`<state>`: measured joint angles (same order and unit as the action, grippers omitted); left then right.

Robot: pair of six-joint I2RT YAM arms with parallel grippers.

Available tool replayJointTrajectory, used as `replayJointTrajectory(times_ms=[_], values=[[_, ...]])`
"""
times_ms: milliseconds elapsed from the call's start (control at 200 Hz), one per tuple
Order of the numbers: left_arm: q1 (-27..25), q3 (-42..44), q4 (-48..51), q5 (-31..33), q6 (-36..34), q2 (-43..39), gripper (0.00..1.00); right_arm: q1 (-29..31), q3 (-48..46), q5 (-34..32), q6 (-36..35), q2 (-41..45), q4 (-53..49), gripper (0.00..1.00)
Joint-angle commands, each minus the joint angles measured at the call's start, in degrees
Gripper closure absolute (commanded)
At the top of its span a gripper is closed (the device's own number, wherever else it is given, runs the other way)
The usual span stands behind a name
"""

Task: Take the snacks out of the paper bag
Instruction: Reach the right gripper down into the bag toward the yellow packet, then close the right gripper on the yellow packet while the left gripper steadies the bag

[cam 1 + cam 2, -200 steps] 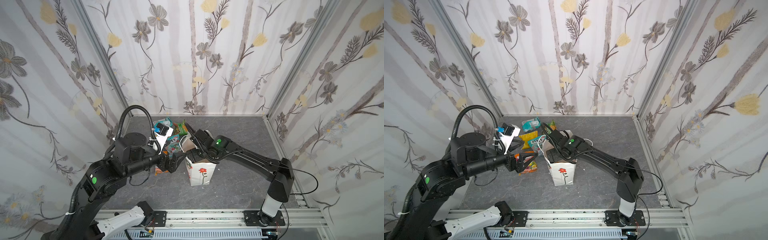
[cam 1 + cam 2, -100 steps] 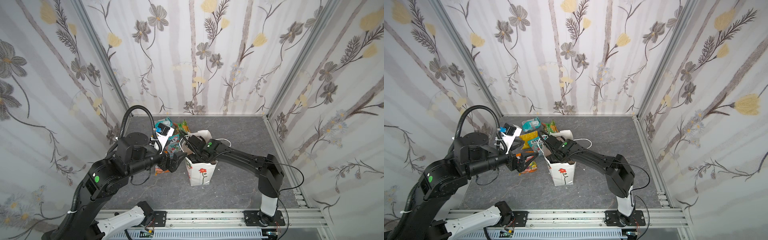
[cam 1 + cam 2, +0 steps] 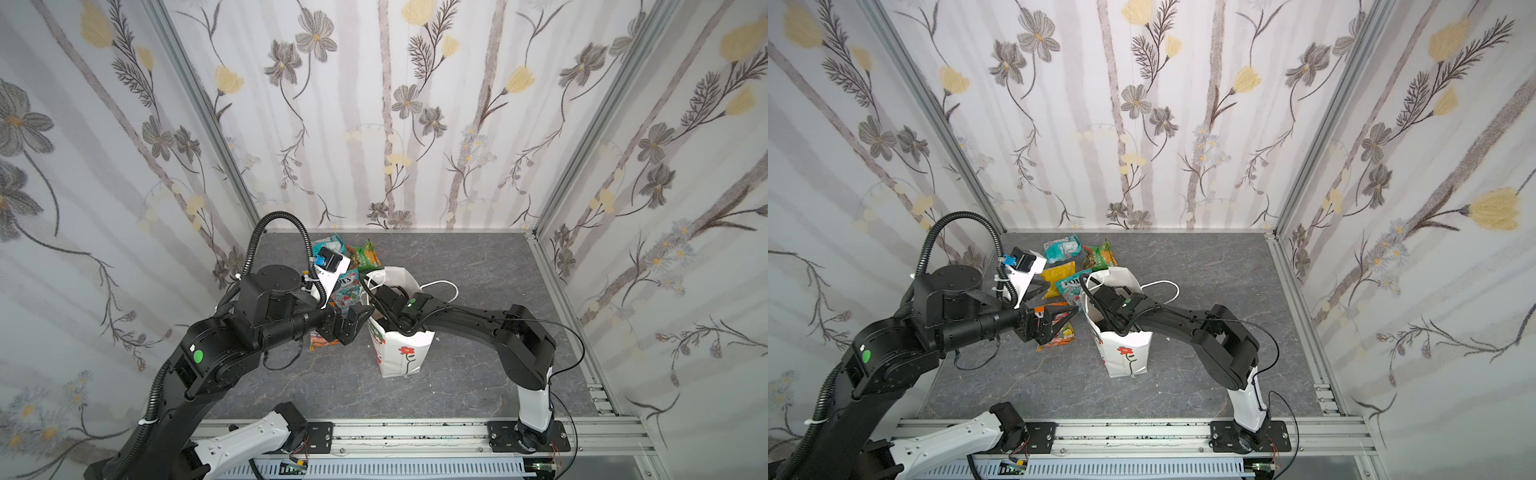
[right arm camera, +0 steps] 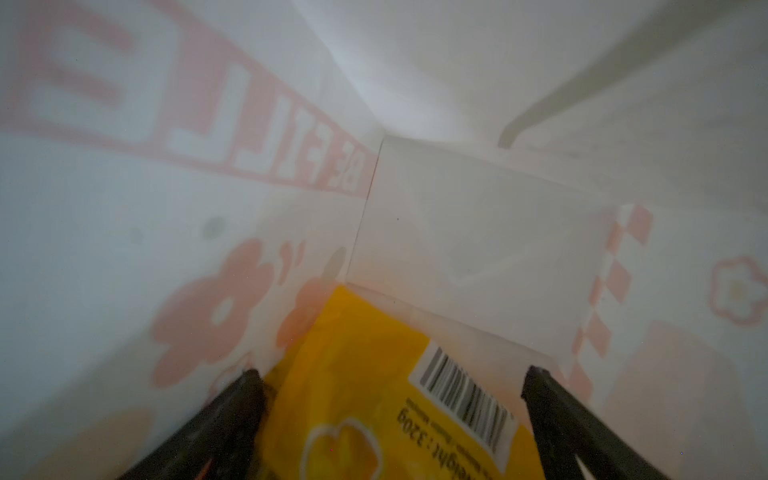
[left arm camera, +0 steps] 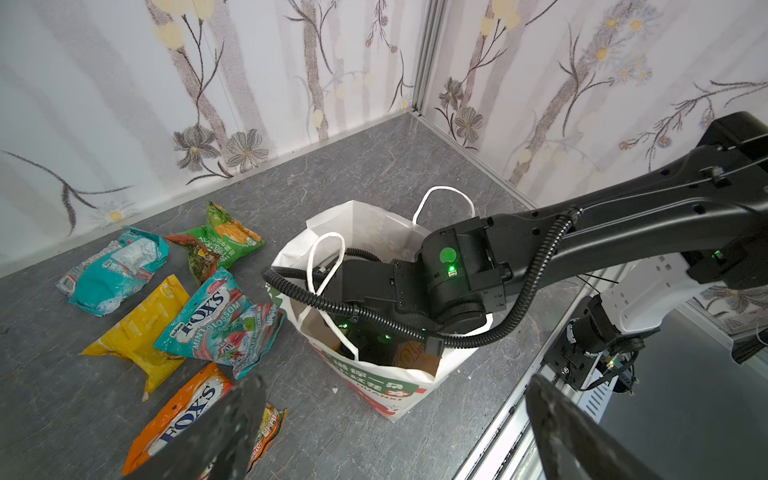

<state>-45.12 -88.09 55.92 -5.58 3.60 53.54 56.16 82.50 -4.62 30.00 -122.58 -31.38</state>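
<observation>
The white paper bag stands upright mid-floor, its red flower facing front. My right arm reaches down into its mouth, so the right gripper is hidden in both top views. Inside the bag, the right gripper is open, with a yellow barcoded snack packet lying between its fingers. Snacks lie on the floor left of the bag: teal, green-orange, yellow, teal FOX'S and orange FOX'S. My left gripper hovers open and empty above the orange packet, beside the bag.
Flowered walls close the floor on three sides. An aluminium rail runs along the front edge. One white cord handle hangs over the bag's back rim, another loops over my right wrist's cable.
My right gripper has gone from the bag's rim down into the bag, its arm folding lower. The left gripper has barely shifted beside the bag.
</observation>
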Motion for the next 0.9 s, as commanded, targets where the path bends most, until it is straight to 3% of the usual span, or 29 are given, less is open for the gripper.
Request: replayJointTrajectory(times_ms=[0, 75, 190, 265, 410, 535, 689, 894], values=[[0.04, 0.20, -0.86, 0.75, -0.24, -0.11, 0.01, 0.09, -1.19, 3.31, 0.57, -1.93, 1.21, 0.05], [0.04, 0.27, -0.81, 0.97, -0.22, -0.12, 0.01, 0.04, -1.78, 4.02, 0.53, -2.79, 2.13, 0.09], [0.04, 0.20, -0.90, 0.99, -0.32, -0.15, 0.01, -0.17, -2.32, 4.62, 0.67, -3.35, 2.81, 0.23], [0.04, 0.29, -1.00, 1.20, -0.43, -0.12, 0.01, -0.26, -2.36, 4.62, 0.65, -2.85, 3.09, 0.35], [0.08, 0.73, -1.25, 1.78, -0.36, -0.16, 0.01, -0.40, -2.19, 4.34, 0.57, -1.17, 3.20, 0.67], [-0.03, 1.21, -1.32, 2.58, -0.26, -0.14, 0.00, -0.44, -1.89, 4.30, 0.33, 0.54, 3.08, 0.82], [0.04, 1.85, -1.95, 3.97, 0.32, -0.30, 0.00, -0.48, -0.91, 4.44, 0.04, 2.63, 2.39, 0.93], [0.01, 2.33, -1.93, 5.88, 1.18, -0.01, 0.00, -0.53, 0.59, 3.37, -0.15, 5.02, 1.59, 0.98]])
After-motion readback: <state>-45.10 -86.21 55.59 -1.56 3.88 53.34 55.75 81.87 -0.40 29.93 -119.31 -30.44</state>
